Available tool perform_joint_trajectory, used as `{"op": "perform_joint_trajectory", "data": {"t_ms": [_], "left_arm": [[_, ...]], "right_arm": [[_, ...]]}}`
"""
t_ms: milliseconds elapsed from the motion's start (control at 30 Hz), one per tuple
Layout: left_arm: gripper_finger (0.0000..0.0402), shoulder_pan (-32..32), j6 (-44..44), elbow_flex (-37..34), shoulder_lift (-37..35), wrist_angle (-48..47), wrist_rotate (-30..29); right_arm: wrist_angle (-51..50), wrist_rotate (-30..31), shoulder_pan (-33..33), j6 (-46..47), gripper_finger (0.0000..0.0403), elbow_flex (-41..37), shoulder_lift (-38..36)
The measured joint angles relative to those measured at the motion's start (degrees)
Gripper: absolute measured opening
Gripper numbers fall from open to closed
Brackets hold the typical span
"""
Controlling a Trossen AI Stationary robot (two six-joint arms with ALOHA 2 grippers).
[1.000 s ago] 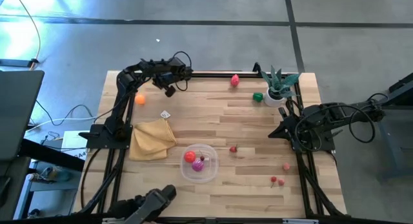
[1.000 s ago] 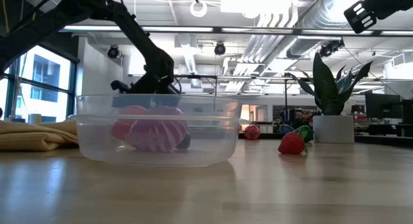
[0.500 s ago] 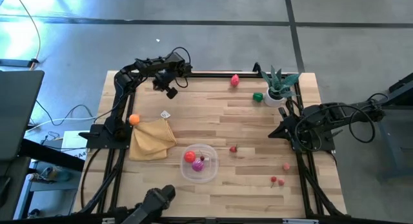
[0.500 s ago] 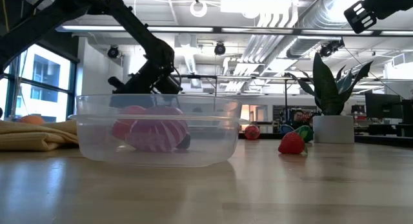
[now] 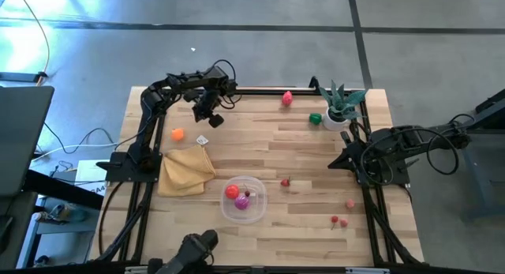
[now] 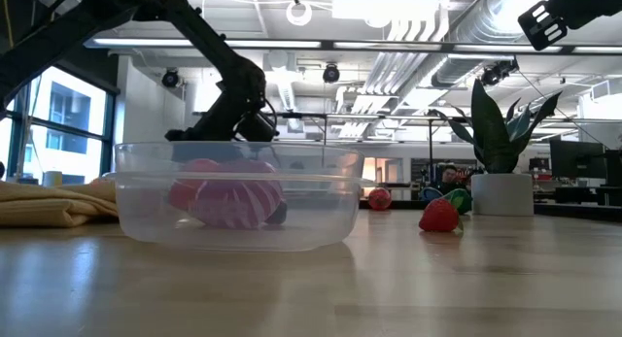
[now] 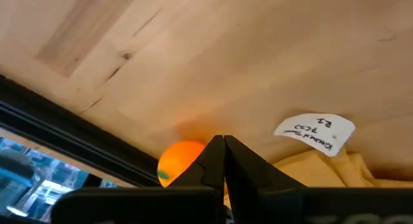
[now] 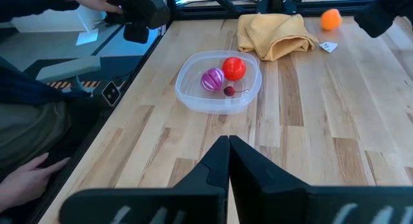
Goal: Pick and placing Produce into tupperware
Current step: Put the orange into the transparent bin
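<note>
Pale wooden planks made up the table, with grey floor around it in the high view and a long room of ceiling ducts behind it in the low view.

Over the table's far left part the left gripper hung with its fingers pressed together, pinching nothing; its own wrist view showed the two dark fingers meeting in a single seam. Only that view brought up close the orange toy fruit lying on the wood beyond the fingers, apart from them, beside the table's dark edge rail, along with a small white paper tag and a corner of the yellow cloth. From above, the fruit lay near the left edge, between the gripper and the cloth.

Over the table's right part the right gripper waited, its fingers also closed on nothing. Its wrist view looked down into the clear tupperware: a red piece, a magenta-purple piece and a small dark cherry-like one lay inside. The low view showed only blurred red and purple shapes through the container's wall.

More produce lay loose on the wood: a red strawberry, a green piece just beside the potted plant, and a red-pink piece at the far edge.
</note>
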Motion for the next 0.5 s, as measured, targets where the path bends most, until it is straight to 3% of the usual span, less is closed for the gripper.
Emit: {"op": "perform_joint_trajectory", "data": {"t_ms": [267, 500], "left_arm": [[0.0, -0.07, 10.17, 3.33, 0.02, 0.0, 5.15], [0.0001, -1.64, 14.05, 10.63, 0.04, 0.02, 1.93]], "right_arm": [[0.0, 0.0, 0.0, 0.0, 0.0, 0.01, -0.01], [0.0, 0.0, 0.0, 0.0, 0.0, 0.0, -0.01]]}}
